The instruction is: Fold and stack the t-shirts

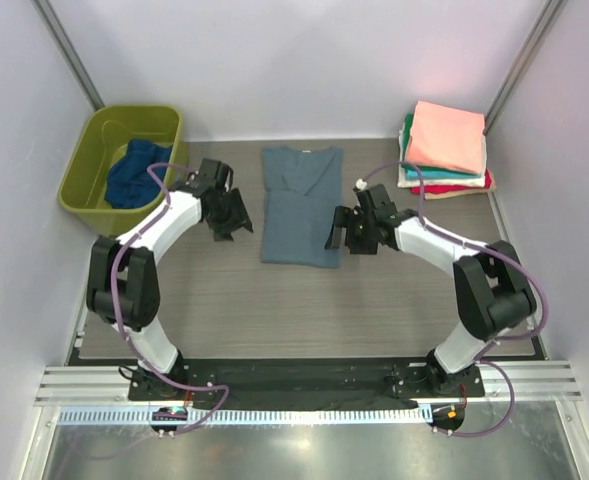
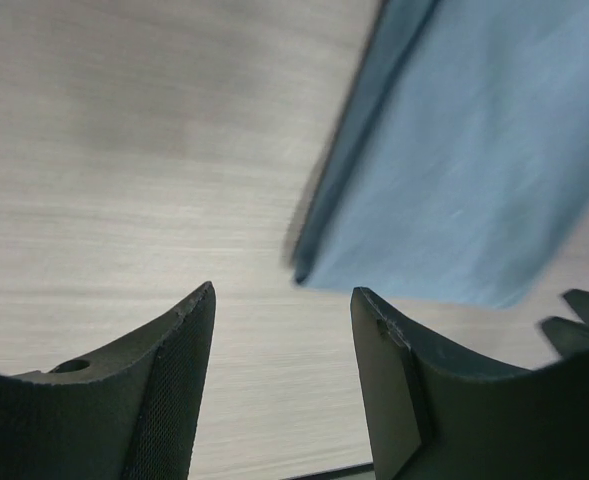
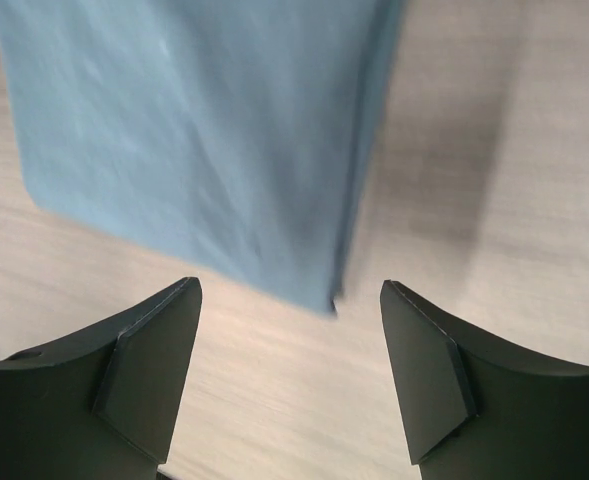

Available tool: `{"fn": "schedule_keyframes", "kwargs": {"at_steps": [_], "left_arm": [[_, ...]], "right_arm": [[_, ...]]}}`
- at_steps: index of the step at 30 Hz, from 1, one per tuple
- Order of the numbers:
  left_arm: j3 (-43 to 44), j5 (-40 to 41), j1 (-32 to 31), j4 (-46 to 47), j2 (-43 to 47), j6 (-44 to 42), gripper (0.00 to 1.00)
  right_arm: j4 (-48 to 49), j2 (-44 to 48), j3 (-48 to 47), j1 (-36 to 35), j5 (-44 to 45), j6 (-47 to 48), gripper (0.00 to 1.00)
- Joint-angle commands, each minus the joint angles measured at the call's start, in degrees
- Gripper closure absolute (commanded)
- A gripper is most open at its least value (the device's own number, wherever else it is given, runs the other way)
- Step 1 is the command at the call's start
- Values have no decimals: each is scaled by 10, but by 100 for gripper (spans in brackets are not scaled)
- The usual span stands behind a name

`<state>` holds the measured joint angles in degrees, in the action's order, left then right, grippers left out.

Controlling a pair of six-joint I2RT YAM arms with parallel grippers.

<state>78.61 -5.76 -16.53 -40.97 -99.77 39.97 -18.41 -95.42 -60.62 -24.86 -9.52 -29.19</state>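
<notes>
Grey wood-grain table (image 1: 304,300) is lying under both of your arms, with pale walls (image 1: 274,60) closing it in. Your left gripper (image 1: 229,215) is hanging low over bare table, its fingers (image 2: 174,360) standing apart with nothing between them. The grey-blue shirt (image 1: 302,205) is lying folded flat just ahead and to the right of those fingers. Its near left corner is sitting close beyond the fingertips without touching them.

Your right gripper (image 1: 346,232) is hovering at the shirt's other side, its fingers (image 3: 144,350) spreading wide and holding nothing. The shirt's near right corner is lying just beyond the gap between them. The shirt is resting between your two grippers, free of both.

Off to the left of your left fingers, the tub (image 1: 94,150) is holding the navy shirt (image 1: 134,178). Well beyond your right fingers, at the table's far corner, the salmon shirt (image 1: 446,135) is topping a stack with the white shirt (image 1: 407,178), teal shirt (image 1: 407,132) and red shirt (image 1: 469,188) under it.
</notes>
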Motion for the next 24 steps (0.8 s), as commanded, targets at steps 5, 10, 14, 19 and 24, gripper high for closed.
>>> {"fn": "schedule_keyframes", "kwargs": {"at_steps": [5, 10, 14, 19, 24], "left_arm": [[-137, -2, -13, 117, 110, 14, 42], [-186, -14, -18, 159, 123, 19, 43], [-219, -16, -26, 184, 127, 17, 43], [-248, -14, -27, 193, 130, 17, 44], [-254, -13, -27, 200, 136, 20, 45]], "right_arm": [[97, 88, 99, 3, -66, -22, 21], [130, 78, 132, 3, -82, -24, 21], [154, 56, 150, 3, -98, -25, 21], [168, 38, 157, 3, -97, -27, 21], [206, 9, 159, 3, -84, -28, 22]]}}
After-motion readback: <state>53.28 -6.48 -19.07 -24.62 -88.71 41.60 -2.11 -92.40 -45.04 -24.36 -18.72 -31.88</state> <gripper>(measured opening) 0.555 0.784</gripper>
